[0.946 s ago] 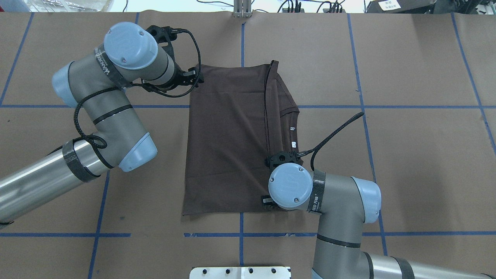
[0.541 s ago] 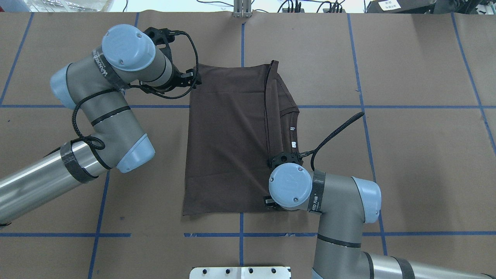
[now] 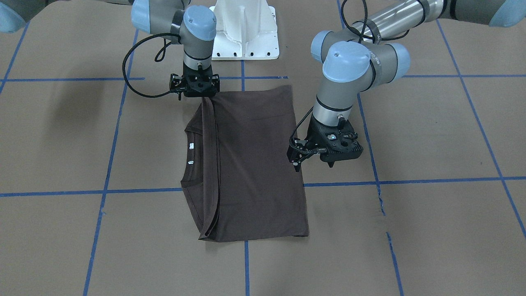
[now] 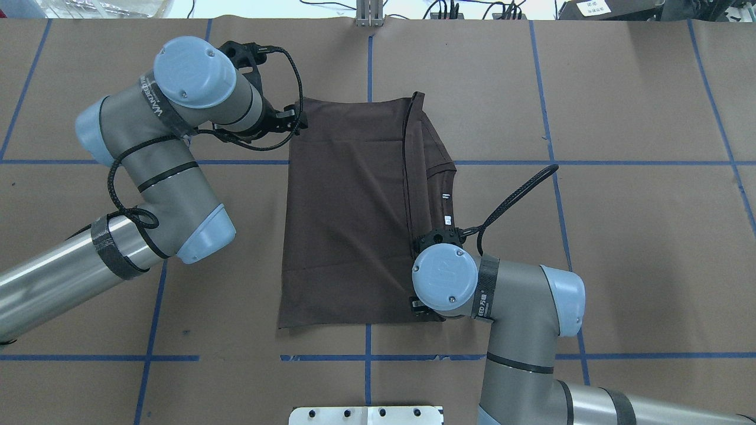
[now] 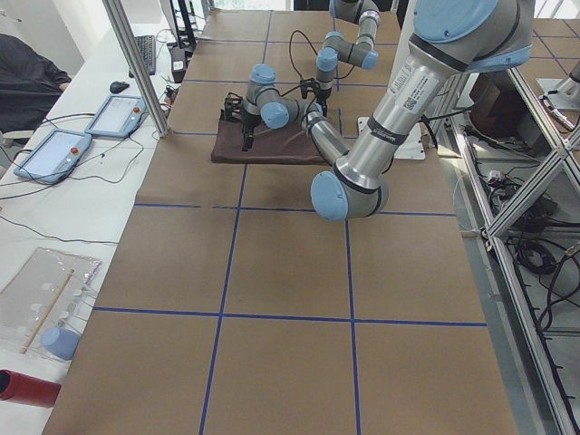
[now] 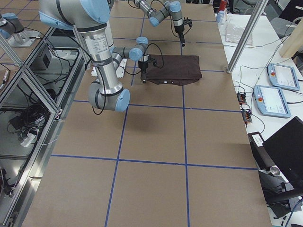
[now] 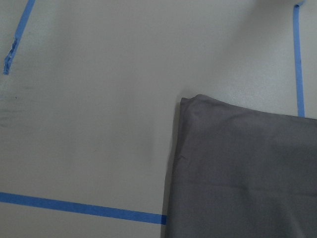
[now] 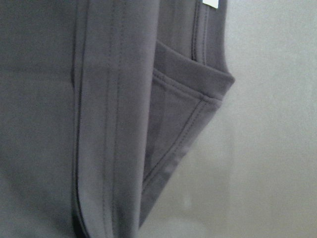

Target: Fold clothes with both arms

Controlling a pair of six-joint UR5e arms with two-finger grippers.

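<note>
The dark brown T-shirt [image 4: 348, 212] lies folded flat into a rectangle on the brown table. Its collar and white tags [image 4: 447, 199] show along its right edge. It also shows in the front view [image 3: 254, 164]. My left gripper [image 4: 295, 118] hovers at the shirt's far left corner, beside the edge [image 3: 331, 162]; the left wrist view shows that corner [image 7: 242, 173]. My right gripper [image 4: 420, 307] is low over the shirt's near right corner [image 3: 196, 92]; the right wrist view shows the folded collar and shoulder seams [image 8: 99, 99]. Both grippers are open.
The white base pedestal [image 3: 244, 33] stands at the robot's edge of the table. Blue tape lines [image 4: 366, 357] cross the brown paper. Tablets [image 5: 50, 149] and a red cylinder [image 5: 27, 385] lie on the side bench beyond the far edge.
The left arm has stayed at the shirt's corner. The right wrist has shifted a little to the right. The shirt has not moved.
</note>
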